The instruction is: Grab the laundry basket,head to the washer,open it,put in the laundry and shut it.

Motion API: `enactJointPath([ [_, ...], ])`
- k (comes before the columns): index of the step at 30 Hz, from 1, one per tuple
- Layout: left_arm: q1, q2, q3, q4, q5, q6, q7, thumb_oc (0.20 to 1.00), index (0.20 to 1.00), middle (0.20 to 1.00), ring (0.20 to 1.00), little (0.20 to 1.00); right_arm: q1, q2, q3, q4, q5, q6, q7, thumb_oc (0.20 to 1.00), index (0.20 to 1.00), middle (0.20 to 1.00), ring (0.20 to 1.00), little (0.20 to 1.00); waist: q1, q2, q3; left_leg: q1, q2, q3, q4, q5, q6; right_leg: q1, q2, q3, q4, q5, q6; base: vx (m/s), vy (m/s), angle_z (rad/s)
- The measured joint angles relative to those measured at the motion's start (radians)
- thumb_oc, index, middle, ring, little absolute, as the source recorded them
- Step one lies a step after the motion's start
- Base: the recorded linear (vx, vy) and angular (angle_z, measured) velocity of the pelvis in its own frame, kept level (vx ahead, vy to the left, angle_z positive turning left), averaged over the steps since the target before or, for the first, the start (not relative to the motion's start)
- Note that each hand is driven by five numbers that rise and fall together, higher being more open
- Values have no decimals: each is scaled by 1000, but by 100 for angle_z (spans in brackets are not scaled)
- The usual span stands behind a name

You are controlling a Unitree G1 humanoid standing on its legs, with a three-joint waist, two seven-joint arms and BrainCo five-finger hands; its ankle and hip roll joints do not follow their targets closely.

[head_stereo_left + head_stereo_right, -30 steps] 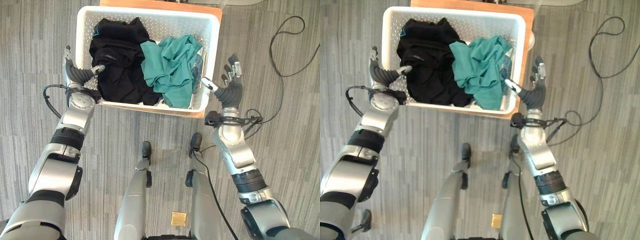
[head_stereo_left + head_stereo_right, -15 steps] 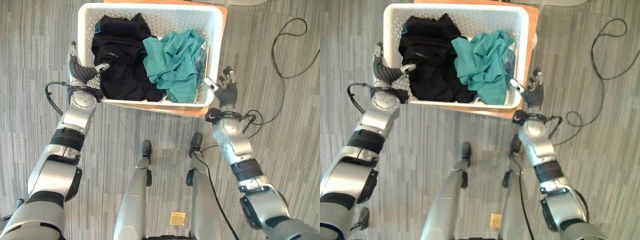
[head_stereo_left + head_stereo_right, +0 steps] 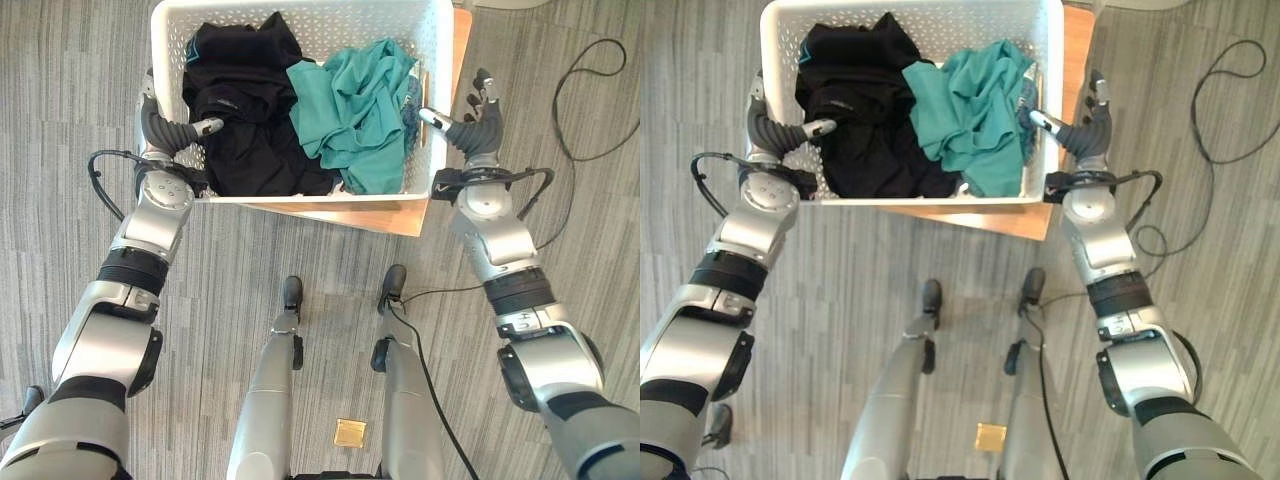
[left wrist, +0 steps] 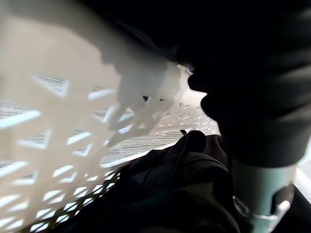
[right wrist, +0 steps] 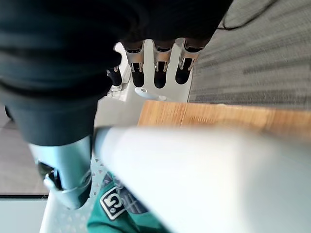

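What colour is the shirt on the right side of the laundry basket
Teal green shirt, lying beside black clothes in the white basket; clearest in the left eye view.

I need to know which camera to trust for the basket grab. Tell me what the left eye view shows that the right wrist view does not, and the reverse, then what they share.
Only the left eye view: the black clothes, the left hand with its thumb over the basket's left rim, and the whole basket at once.

Only the right wrist view: the right hand's fingers seen close, extended down outside the basket wall, above the wooden board's edge.

Both: the white laundry basket, the teal garment, the wooden board, the right hand straddling the right rim, and the grey floor.
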Motion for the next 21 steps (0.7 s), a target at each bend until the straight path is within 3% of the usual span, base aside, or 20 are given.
enactJointPath([
  [7, 1, 0, -9, 5, 0, 14, -24, 1000, 1000, 1000, 1000, 1000, -99, -37, 68, 131, -74, 53, 79, 1000, 1000, 1000, 1000, 1000, -3, 0, 0, 0, 2, -6, 21, -1, 2, 3, 1, -1, 22, -13, -9, -5, -1, 0],
  [13, -23, 8, -33, 58, -14, 13, -52, 1000, 1000, 1000, 1000, 1000, -229, -48, 238, 243, -149, 93, 195, 1000, 1000, 1000, 1000, 1000, -1, -12, -7, -2, 10, -10, 21, 1, -2, 1, 10, -3, 22, -16, -7, 0, 0, 0],
  [21, -62, 21, -53, 103, -43, 12, -68, 1000, 1000, 1000, 1000, 1000, -349, -45, 310, 368, -188, 110, 227, 1000, 1000, 1000, 1000, 1000, 3, -14, -8, -5, 15, -12, 19, -1, -6, 0, 15, -7, 22, -8, -4, 0, 0, 0],
])
